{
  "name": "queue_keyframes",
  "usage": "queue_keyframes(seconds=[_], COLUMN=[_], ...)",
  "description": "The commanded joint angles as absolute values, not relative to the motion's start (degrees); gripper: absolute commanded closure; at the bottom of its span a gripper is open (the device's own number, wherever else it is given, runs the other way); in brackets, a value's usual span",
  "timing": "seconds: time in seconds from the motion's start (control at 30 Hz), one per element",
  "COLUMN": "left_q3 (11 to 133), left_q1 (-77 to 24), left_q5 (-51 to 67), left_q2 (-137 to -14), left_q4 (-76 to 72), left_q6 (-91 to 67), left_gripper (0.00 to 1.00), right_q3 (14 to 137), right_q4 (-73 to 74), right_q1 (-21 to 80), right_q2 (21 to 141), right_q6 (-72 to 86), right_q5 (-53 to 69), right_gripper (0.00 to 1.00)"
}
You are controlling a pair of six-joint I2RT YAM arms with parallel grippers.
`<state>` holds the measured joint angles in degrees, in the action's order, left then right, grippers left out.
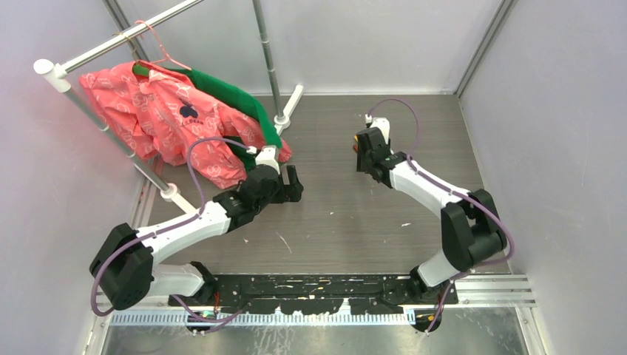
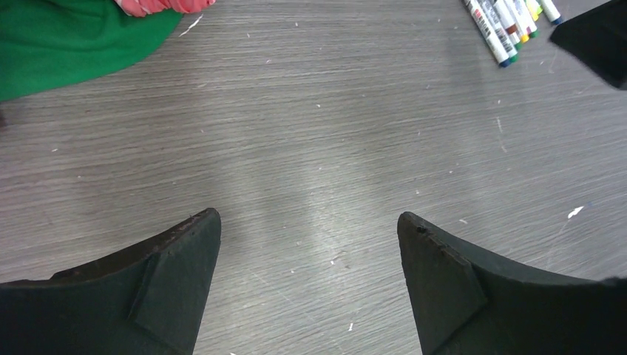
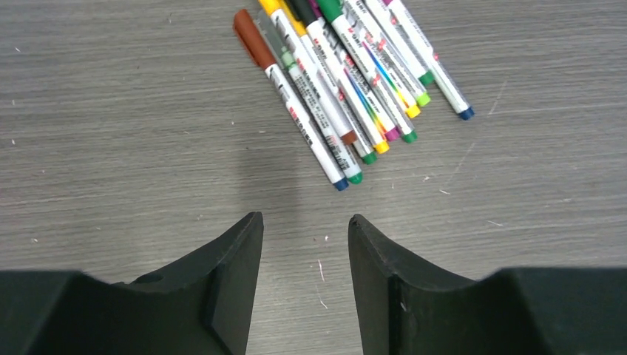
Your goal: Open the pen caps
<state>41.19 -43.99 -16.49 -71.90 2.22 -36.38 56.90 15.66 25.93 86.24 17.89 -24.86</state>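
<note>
1. Tabletop (image 1: 333,222) of grey wood grain, scuffed and flecked with white specks, boxed in by pale walls (image 1: 562,111) at the left, back and right.
2. At the far left, one clothes rack (image 1: 111,118) of metal poles carries two garments: a pink jacket (image 1: 148,111) and a green garment (image 1: 229,96), which trails down onto the table.
3. One left gripper (image 1: 293,183) sits low, just beside the green hem. Its wrist view (image 2: 307,222) shows the jaws spread wide, with nothing between them and bare table beneath.
4. One right gripper (image 1: 364,151) sits further back on the right half. Its wrist view (image 3: 304,220) shows the jaws parted by a narrower gap, empty, over bare table just short of the pens (image 3: 355,81).
5. The overhead view hides the pens behind the right gripper. The left wrist view catches only their coloured butt ends at its top right (image 2: 503,29). The right wrist view shows them fanned and overlapping, roughly eleven; the exact count cannot be told.
6. The pen caps (image 3: 330,9) are all still on, at the far end of the bundle from the right gripper. One brown cap (image 3: 253,38) shows whole; yellow, black and green ones are cut off by the upper edge.
</note>
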Motion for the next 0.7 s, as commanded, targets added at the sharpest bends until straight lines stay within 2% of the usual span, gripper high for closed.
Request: queue_keyframes(seconds=[0.0,0.37,0.67], left_q3=[44.36,41.71,40.98], left_q1=[-43.86,-43.86,-43.9], left_q5=[-17.75,-17.89,-18.78], left_q2=[-72.35,-71.05,-69.47], left_q4=[2.8,0.29,-1.55], left_q6=[-42.79,-51.78,-53.32], left_gripper=[0.11,0.11,0.12], right_q3=[62.3,67.42,70.41], right_q4=[17.63,17.63,16.95], right_q1=[26.11,22.32,19.86], right_q2=[89.3,98.58,103.77], right_q6=[14.84,11.77,11.27], right_q5=[-21.74,-13.92,-11.11], right_gripper=[0.48,0.49,0.51])
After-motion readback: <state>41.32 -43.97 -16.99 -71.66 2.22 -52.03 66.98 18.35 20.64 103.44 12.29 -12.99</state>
